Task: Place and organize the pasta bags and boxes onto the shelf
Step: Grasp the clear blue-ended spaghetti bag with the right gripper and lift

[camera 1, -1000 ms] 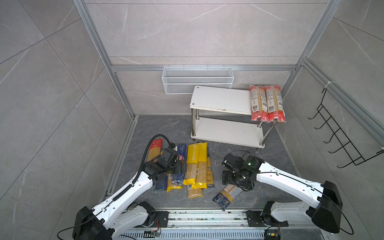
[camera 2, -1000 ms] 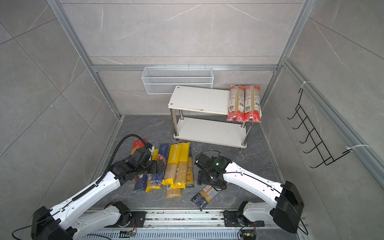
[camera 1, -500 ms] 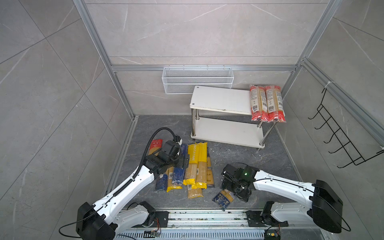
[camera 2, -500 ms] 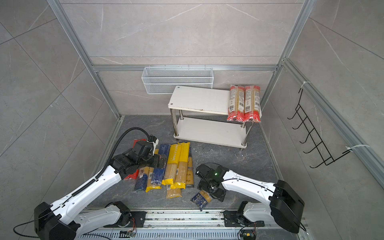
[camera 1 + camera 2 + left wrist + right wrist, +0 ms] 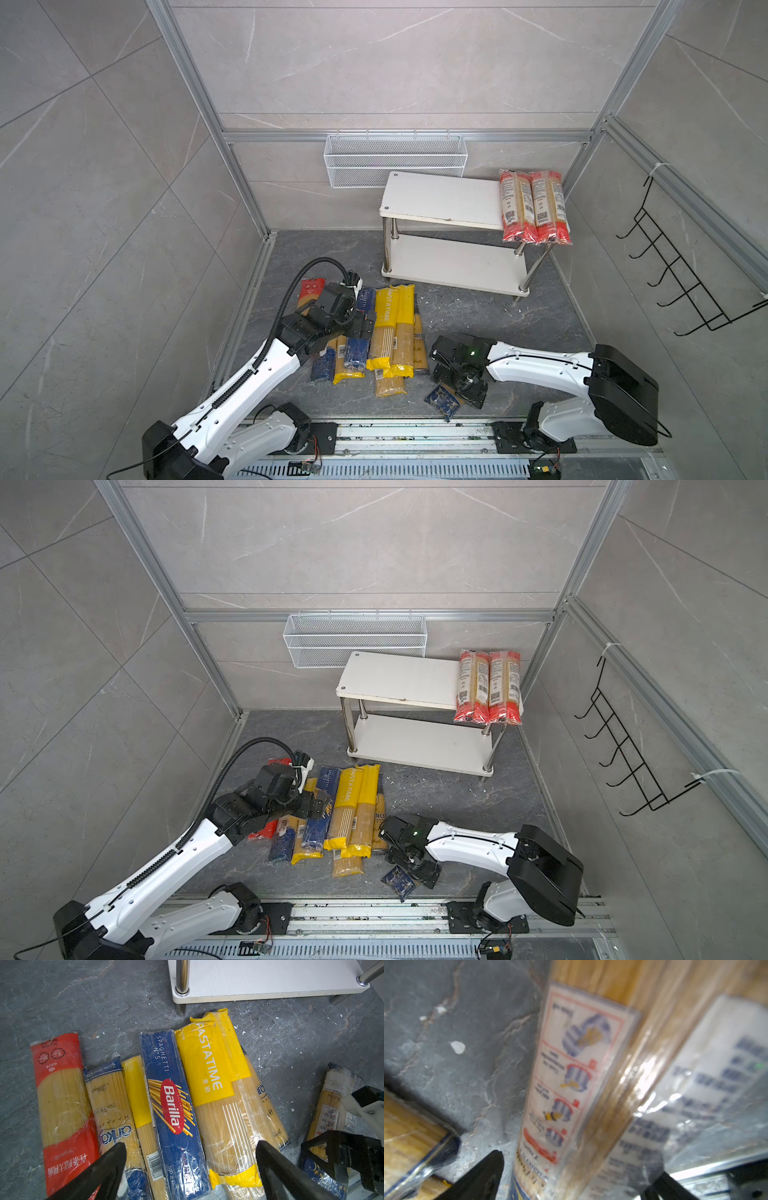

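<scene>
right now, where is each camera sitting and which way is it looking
top views: high in front, looking down at shelf, pasta pile; left arm, right arm show.
left wrist: above the pile, facing the Barilla pack and shelf; own open jaws, right arm.
right wrist: low over the navy-ended bag; own open jaws.
shared: Barilla pack in left wrist and both top views.

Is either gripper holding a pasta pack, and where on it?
Nothing is held. The left gripper is open above the pile; the right gripper is open astride a navy-ended bag.
</scene>
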Robot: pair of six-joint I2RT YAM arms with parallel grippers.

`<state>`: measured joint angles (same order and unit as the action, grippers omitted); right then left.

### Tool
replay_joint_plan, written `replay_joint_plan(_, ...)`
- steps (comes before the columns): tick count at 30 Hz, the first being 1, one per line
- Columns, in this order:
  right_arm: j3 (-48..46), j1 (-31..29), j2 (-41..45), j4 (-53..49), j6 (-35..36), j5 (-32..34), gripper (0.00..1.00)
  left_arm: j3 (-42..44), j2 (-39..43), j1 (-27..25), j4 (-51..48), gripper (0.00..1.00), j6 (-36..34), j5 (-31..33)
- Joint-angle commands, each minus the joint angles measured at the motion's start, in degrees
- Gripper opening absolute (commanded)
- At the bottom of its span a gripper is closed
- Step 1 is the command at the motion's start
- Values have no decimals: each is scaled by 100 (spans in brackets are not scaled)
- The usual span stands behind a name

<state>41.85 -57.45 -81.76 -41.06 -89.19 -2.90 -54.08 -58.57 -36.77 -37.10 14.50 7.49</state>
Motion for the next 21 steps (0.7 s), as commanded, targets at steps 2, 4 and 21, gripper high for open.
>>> replay_joint_plan(2,-220,-38,-213,289,-126,-185,99,104,142,-22,-89,100,12,105)
replay_joint_plan(4,-321,-34,-328,455,-86,-299,97,136,169,-20,-104,100,74,102)
replay_joint_plan(21,480,-90,251,-555,893,-17,0,-9,-147,-18,88,100,-68,390)
